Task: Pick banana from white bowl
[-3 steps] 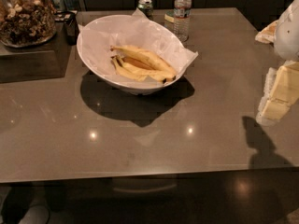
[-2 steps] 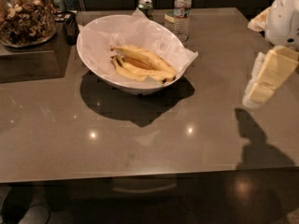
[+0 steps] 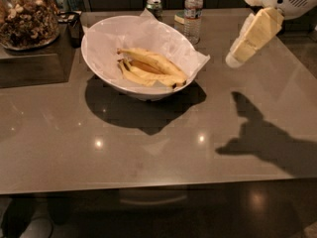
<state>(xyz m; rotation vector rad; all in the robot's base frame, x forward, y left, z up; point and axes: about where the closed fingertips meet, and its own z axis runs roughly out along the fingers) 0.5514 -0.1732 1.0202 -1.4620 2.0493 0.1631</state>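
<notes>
The white bowl [image 3: 99,71] stands on the grey-brown table, left of centre and towards the back, lined with crinkled white paper that pokes over its rim. The banana [image 3: 154,61] lies inside it, long, yellow and speckled, running from upper left to lower right. Shorter yellow pieces [image 3: 133,76] lie beside it. My gripper [image 3: 237,53] hangs in the air at the upper right, cream-coloured and pointing down-left. It is to the right of the bowl, apart from it and well above the table.
A glass jar of nuts [image 3: 27,16] sits on a dark raised block [image 3: 29,66] at the back left. A water bottle [image 3: 193,14] and a can [image 3: 154,6] stand behind the bowl. The arm's shadow [image 3: 267,138] falls on the table's right side.
My gripper has risen and moved left towards the bowl, from low at the right edge. The bowl and bananas have not moved.
</notes>
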